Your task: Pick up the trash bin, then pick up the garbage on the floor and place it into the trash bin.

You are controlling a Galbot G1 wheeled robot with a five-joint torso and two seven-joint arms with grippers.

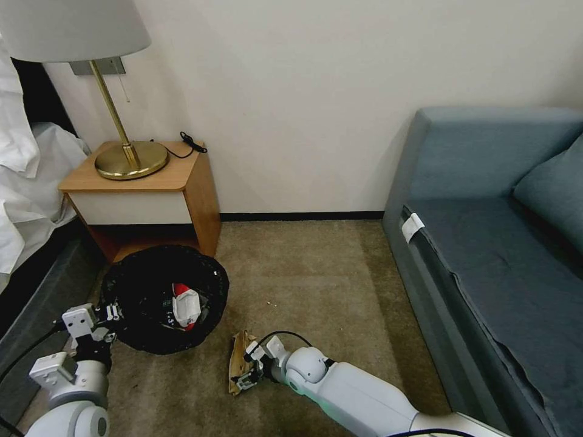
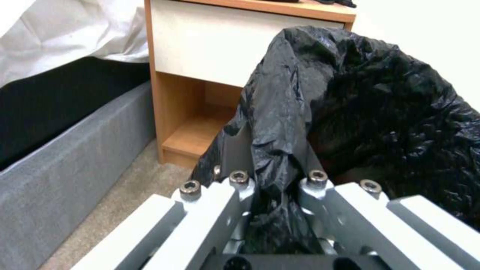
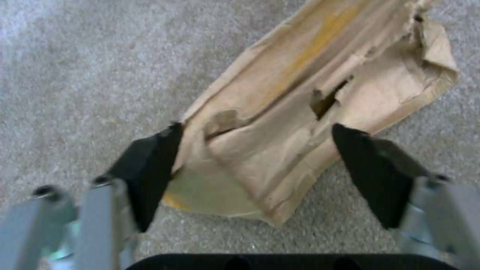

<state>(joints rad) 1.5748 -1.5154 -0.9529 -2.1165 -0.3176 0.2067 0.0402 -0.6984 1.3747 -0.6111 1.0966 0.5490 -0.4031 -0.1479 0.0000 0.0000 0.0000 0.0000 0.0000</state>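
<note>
Low on the carpet at six o'clock, the right claw (image 3: pixel 255 168) spreads open around the tan paper scrap (image 3: pixel 320 101), not yet lifted, while the left claw (image 2: pixel 275 187) pinches the trash bin (image 1: pixel 164 297) rim at seven o'clock, a red-and-white packet (image 1: pixel 185 305) already inside.

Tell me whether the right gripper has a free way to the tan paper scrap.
Probably yes: the right gripper is open, straddling the tan paper scrap on bare carpet, with nothing between.
</note>
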